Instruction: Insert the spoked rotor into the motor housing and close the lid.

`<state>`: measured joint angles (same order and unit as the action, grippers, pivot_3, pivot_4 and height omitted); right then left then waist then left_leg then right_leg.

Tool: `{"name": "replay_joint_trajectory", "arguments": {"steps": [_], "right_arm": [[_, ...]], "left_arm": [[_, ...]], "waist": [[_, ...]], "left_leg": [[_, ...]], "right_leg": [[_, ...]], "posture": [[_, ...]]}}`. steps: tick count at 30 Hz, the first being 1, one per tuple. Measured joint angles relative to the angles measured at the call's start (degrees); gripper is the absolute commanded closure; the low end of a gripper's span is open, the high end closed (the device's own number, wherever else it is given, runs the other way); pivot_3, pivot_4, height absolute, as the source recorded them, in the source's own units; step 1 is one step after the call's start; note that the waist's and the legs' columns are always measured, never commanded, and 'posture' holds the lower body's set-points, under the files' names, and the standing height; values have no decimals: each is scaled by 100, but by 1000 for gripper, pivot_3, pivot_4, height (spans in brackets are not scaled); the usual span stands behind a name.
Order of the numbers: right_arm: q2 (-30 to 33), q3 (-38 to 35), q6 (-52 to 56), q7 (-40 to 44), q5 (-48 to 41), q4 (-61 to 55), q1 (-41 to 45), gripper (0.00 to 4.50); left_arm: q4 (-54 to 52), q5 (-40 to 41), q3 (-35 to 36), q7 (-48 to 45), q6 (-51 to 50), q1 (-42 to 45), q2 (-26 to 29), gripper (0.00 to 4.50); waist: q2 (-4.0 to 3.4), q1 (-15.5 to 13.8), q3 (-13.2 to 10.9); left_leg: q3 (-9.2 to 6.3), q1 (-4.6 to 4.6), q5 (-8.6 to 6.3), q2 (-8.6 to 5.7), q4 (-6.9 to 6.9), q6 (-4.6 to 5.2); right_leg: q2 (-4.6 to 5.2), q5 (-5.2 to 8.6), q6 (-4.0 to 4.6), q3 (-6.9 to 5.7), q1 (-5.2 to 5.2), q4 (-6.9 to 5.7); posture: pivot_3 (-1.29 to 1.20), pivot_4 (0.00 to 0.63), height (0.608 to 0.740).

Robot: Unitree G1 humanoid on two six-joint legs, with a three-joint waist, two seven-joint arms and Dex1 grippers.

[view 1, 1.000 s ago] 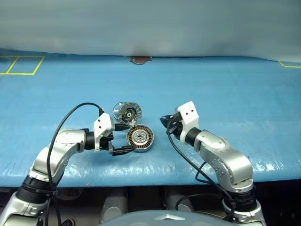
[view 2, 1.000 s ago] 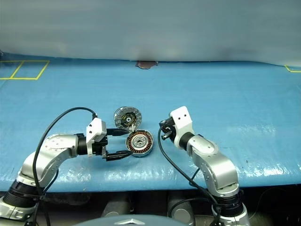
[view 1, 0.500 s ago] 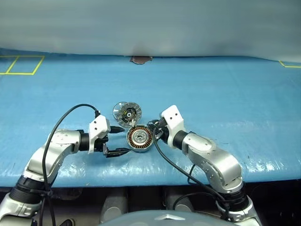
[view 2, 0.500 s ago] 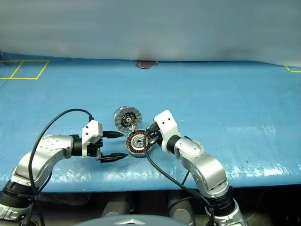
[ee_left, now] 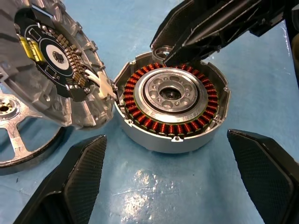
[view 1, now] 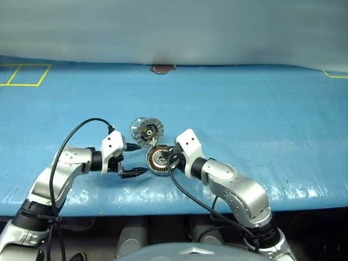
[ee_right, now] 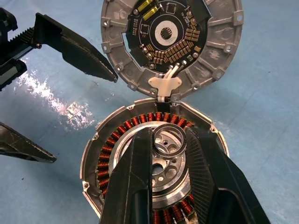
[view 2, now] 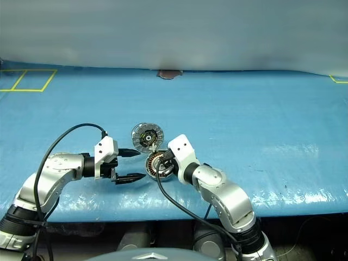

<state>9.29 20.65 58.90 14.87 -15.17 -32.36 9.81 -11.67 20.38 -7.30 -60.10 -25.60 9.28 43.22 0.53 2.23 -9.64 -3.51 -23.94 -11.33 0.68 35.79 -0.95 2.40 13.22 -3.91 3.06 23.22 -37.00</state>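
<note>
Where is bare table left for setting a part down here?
Free: the table right of the right gripper, and the far strip beyond the lid. Crowded: the motor housing, hemmed by the open left gripper and the right's small silver ring.

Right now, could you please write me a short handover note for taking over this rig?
The left pincer is open and empty, beside the motor housing.
The right pincer is shut on a small silver ring, poised over the housing's hub.
The lid is swung open, joined to the housing's edge, dark face showing.
The spoked rotor lies on the table by the lid, partly hidden, not gripped.
Done: housing open. Left: insert the rotor, close the lid.
</note>
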Motion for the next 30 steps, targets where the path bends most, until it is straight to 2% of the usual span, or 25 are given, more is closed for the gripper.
{"name": "replay_joint_trajectory", "arguments": {"steps": [30], "right_arm": [[22,158,44,21,23,227,-28,3833]], "left_arm": [[0,-16,-3,31,17,1,-103,0]], "waist": [[0,-1,0]], "left_leg": [[0,0,0,0,2,0]], "right_leg": [[0,-1,-1,0,0,-3]], "posture": [[0,150,740]]}}
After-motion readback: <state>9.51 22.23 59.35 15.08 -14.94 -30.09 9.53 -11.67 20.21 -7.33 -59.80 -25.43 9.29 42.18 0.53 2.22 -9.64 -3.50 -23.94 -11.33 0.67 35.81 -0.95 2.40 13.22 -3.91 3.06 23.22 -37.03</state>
